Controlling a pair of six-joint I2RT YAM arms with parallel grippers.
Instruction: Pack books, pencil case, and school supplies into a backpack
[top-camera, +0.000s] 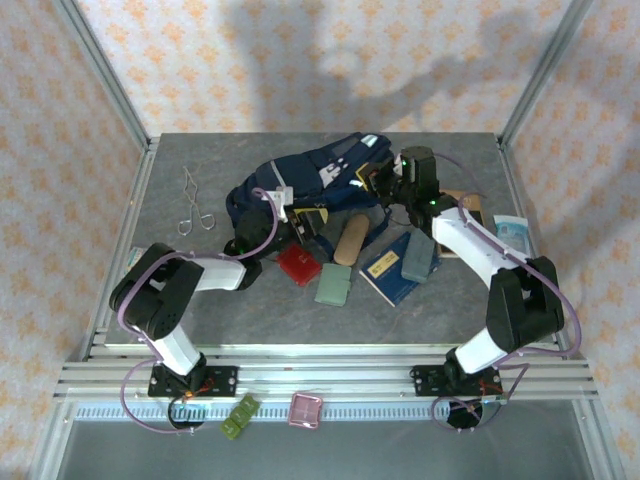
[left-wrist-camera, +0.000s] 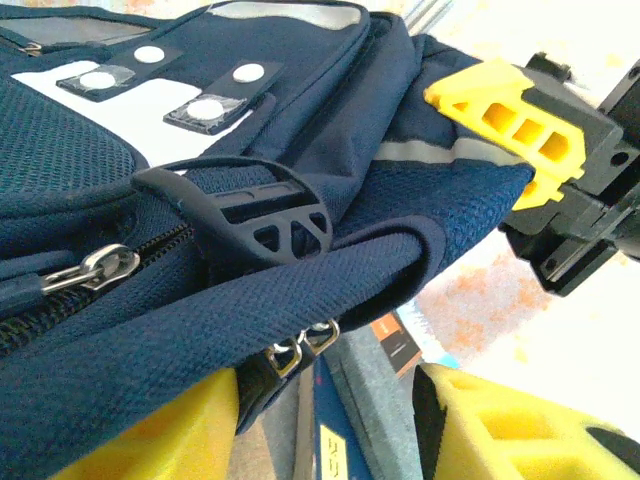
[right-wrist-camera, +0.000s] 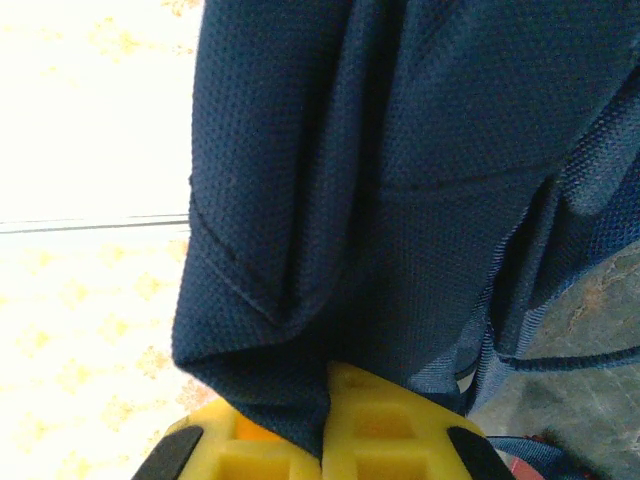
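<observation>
Broadly, the grey worktop (top-camera: 200, 300) carries everything, and the backpack (top-camera: 310, 180) lies on its side towards the back, between the two arms. None of the things to be packed is in it yet. All lie on the worktop just in front of it.

The right end effector (right-wrist-camera: 325, 405) is closed on a fold of the backpack's navy fabric, which is pinched between its yellow fingers and pulled up at the bag's right end. The left end effector (left-wrist-camera: 325, 415) is held well above the worktop at the bag's near edge with its jaws standing apart. The zippered lip and its metal pulls lie over one finger, but nothing is clamped between them.

The dark blue book (top-camera: 385, 272) lies near the middle, with the slate-grey slab (top-camera: 418, 258) resting on its right side. The brown book (top-camera: 474, 208) sits partly behind the right arm. The pencil case (top-camera: 349, 241) lies just left of the dark blue book, close to the bag. The red case (top-camera: 298, 264) and the pale green case (top-camera: 334, 286) lie side by side nearer the front.

I judge the step in hand to be opening the bag's mouth. Next, the left end effector needs a firm hold on the near lip or a zipper pull. It would then draw that away from the right's grip so a gap forms wide enough for the books.
</observation>
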